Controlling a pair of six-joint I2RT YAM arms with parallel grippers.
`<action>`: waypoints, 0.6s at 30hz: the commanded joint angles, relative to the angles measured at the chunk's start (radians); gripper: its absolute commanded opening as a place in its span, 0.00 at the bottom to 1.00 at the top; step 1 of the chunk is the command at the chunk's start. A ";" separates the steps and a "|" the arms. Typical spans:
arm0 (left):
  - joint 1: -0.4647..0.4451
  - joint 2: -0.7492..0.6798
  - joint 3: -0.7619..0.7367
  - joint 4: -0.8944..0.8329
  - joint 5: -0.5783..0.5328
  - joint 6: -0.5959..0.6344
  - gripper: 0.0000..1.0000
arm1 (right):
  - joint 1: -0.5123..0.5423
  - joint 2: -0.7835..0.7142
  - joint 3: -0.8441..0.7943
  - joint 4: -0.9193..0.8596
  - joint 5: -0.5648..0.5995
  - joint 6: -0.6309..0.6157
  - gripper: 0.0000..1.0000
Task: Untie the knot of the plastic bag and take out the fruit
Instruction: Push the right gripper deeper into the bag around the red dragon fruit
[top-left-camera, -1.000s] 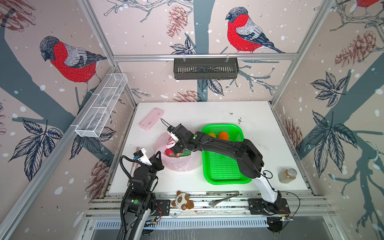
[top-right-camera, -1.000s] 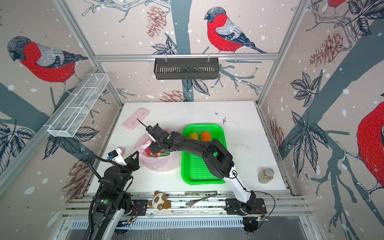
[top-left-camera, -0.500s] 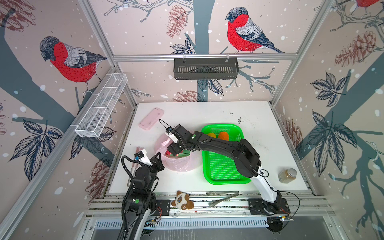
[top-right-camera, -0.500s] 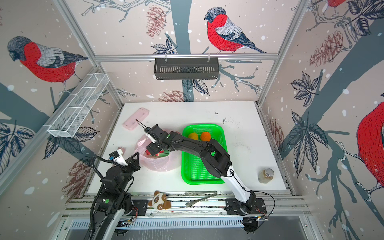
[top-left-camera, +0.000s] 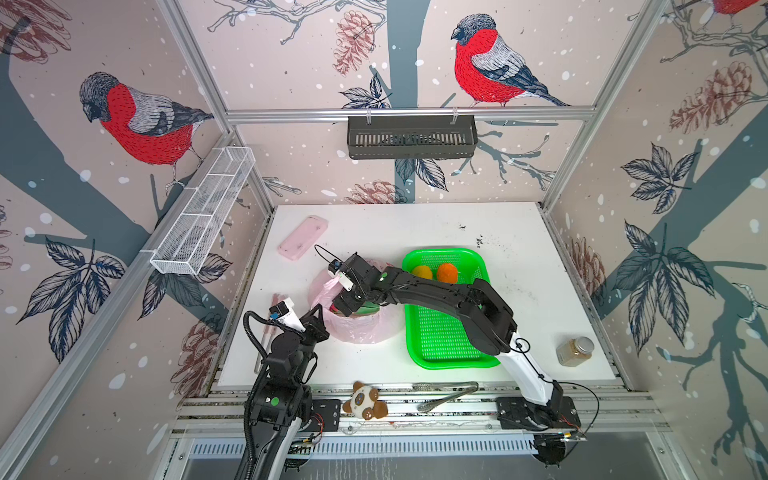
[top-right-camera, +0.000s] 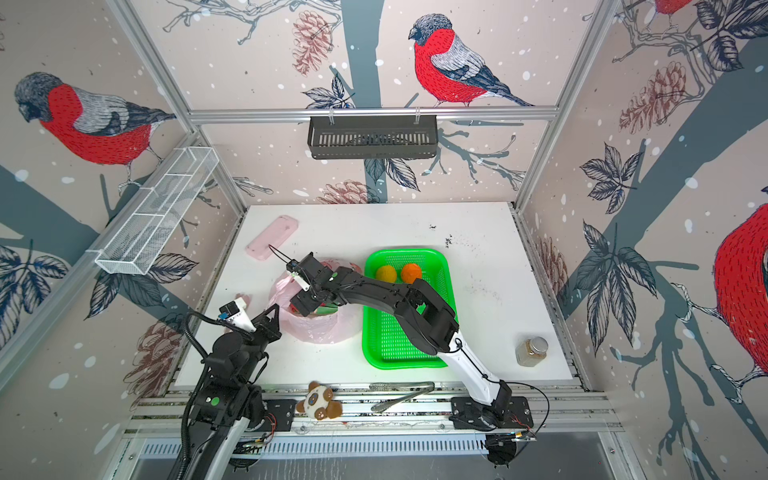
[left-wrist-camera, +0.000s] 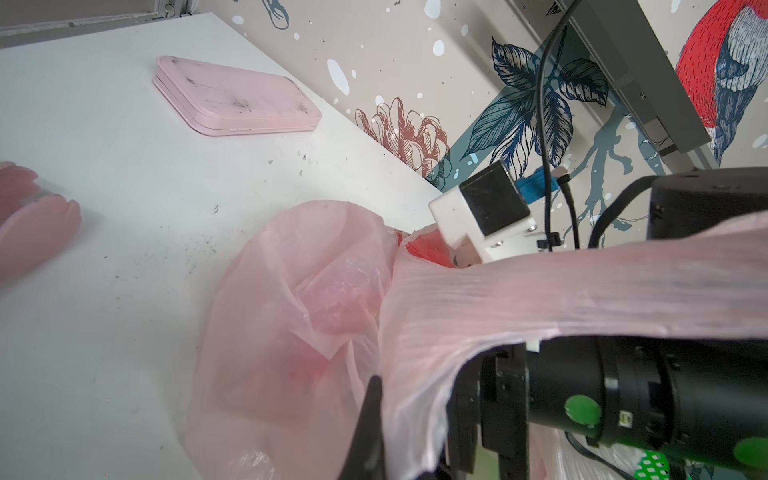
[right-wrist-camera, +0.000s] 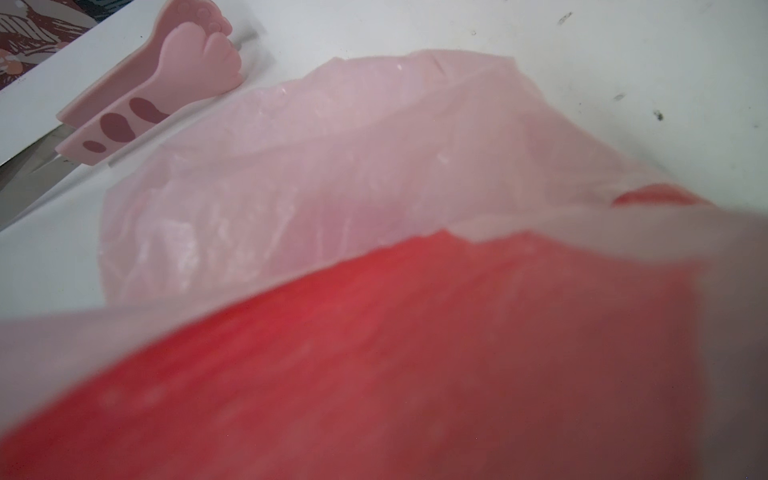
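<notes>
Left gripper (top-left-camera: 319, 315) pinched shut on bag (top-left-camera: 365, 334) rim, holding mouth open. Right gripper (top-left-camera: 345, 305) down inside bag by dragon fruit (top-left-camera: 367, 309), jaws hidden, can't tell how wide. Yellow ball (top-left-camera: 422, 272), orange ball (top-left-camera: 447, 272) in tray (top-left-camera: 453, 365). Risk: right jaws snag film along with fruit, drag whole bag; or rim slips from left, mouth flops shut.

Bright, even light; right wrist view blurred

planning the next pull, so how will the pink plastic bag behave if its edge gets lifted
Probably floppy: the plastic bag is thin, translucent and wrinkled. Where the left gripper pinches its rim, the film stretches into a taut band, so it may deform before lifting. The fruit inside likely anchors it.
</notes>
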 joint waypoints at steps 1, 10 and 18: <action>0.000 -0.006 -0.003 0.003 0.010 -0.008 0.00 | 0.003 0.015 0.002 -0.004 0.002 0.005 0.92; 0.000 -0.013 -0.007 -0.006 0.016 -0.011 0.00 | 0.002 0.061 0.018 0.001 0.031 0.024 0.91; 0.001 -0.014 -0.007 -0.006 0.018 -0.010 0.00 | -0.007 0.064 0.015 0.016 0.030 0.040 0.81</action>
